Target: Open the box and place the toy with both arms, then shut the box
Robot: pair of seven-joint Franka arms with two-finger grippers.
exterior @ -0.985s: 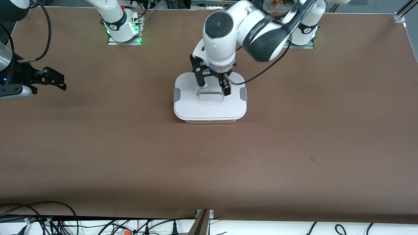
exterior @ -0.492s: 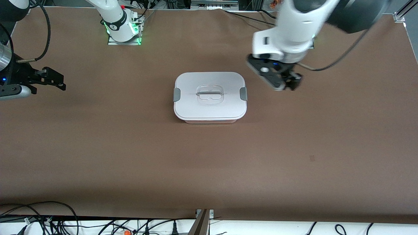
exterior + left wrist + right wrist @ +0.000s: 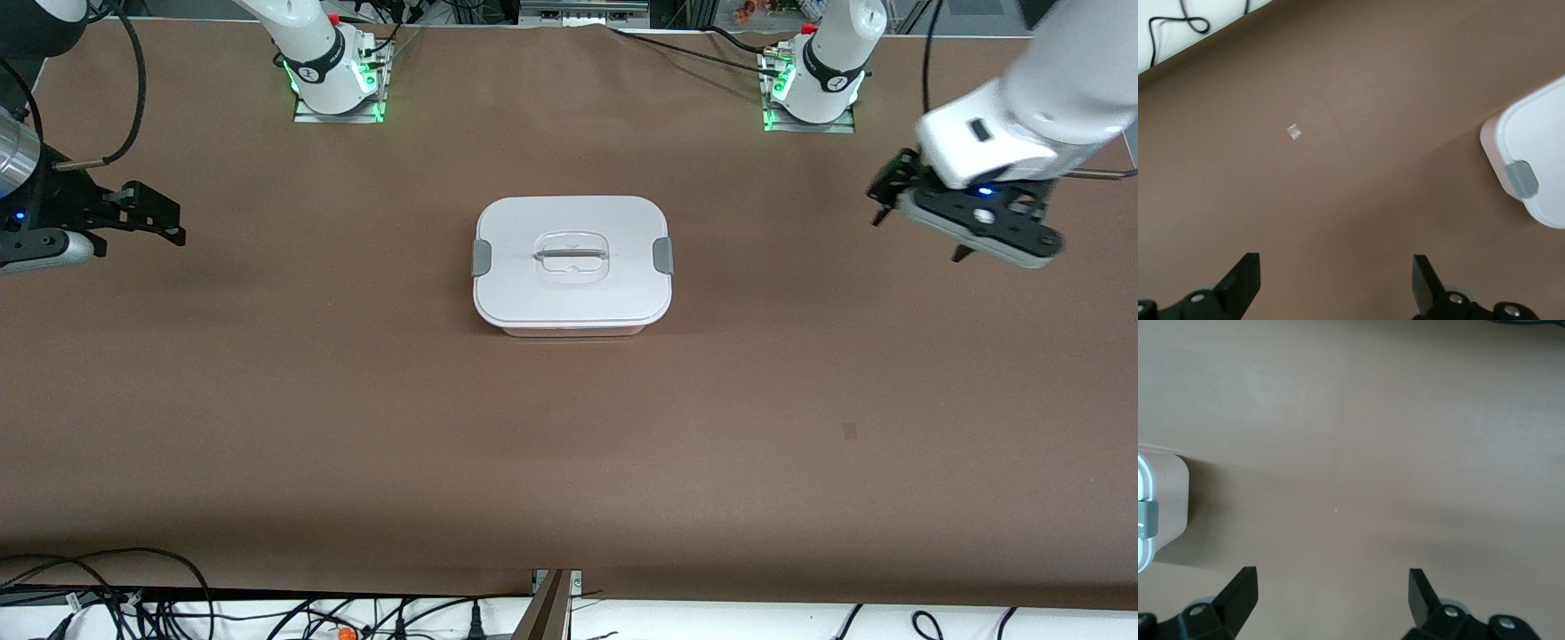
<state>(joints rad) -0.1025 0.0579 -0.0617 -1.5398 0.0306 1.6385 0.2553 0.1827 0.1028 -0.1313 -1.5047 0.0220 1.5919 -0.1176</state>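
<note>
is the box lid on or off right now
On. The flat white lid sits square on the translucent pinkish-white plastic box, with a grey clip at each end. Whether the clips are latched cannot be told.

White jointed arms (image 3: 1022, 98), black two-finger grippers (image 3: 920, 236), green-lit bases (image 3: 333, 84), black cables (image 3: 133, 71)

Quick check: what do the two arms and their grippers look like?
Both are white jointed arms on metal base plates lit green. The left gripper is black with two short wedge fingers, a blue light on its body and a white wrist housing above it. The right gripper is black too, below a silver cuff, trailing a looped black cable.
</note>
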